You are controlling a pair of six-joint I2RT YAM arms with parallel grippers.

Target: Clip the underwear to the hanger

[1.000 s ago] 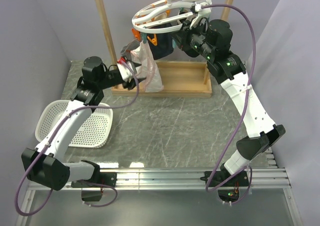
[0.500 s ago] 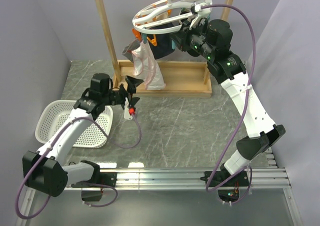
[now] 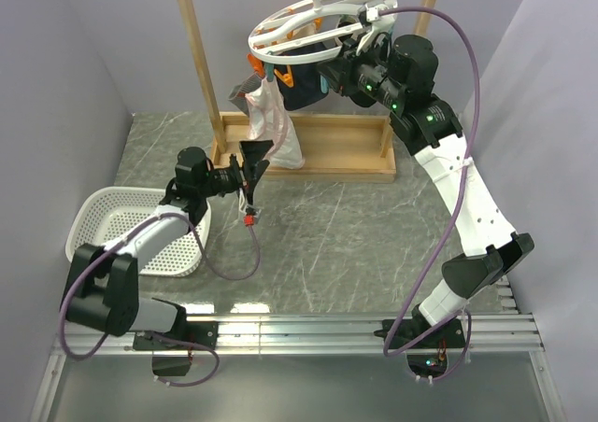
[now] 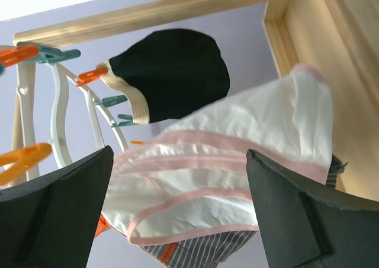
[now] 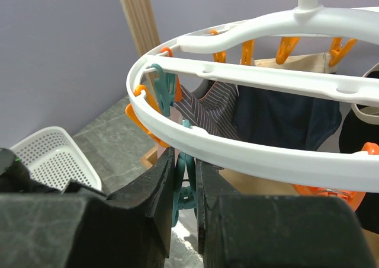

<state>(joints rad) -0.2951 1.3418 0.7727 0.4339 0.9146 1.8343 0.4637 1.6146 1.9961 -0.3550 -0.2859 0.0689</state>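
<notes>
**Booth:** Where was the underwear at that instant?

**Me:** Up on the hanger (image 5: 249,158)! The underwear (image 3: 277,128) hung off the ring's left side, in front of the wooden rack (image 3: 199,58), and neither of my grippers was holding it. My left gripper (image 3: 257,151) sat low and just in front of it, fingers spread wide with nothing between them.

**Booth:** And the right?

**Me:** My right gripper (image 5: 185,161) was up under the rim. Its fingers were drawn in close on a teal clip (image 5: 183,191), pinching it as far as the wrist view showed. I couldn't tell whether any of the fabric was in that clip.

**Booth:** So, job done?

**Me:** Mostly, by my reading. The fabric carried its own weight from the ring, so at least one clip had it. But it drooped in a bunch from one high point, so a second corner may have needed pinning. Which clip held it, I couldn't make out.

**Booth:** How did it lie?

**Me:** Long axis up and down. The top end was at the rim and the bottom end pointed at the rack's base board. From my left wrist, the pink trim bands ran crosswise, with a dark garment (image 4: 177,72) hanging behind.
</notes>
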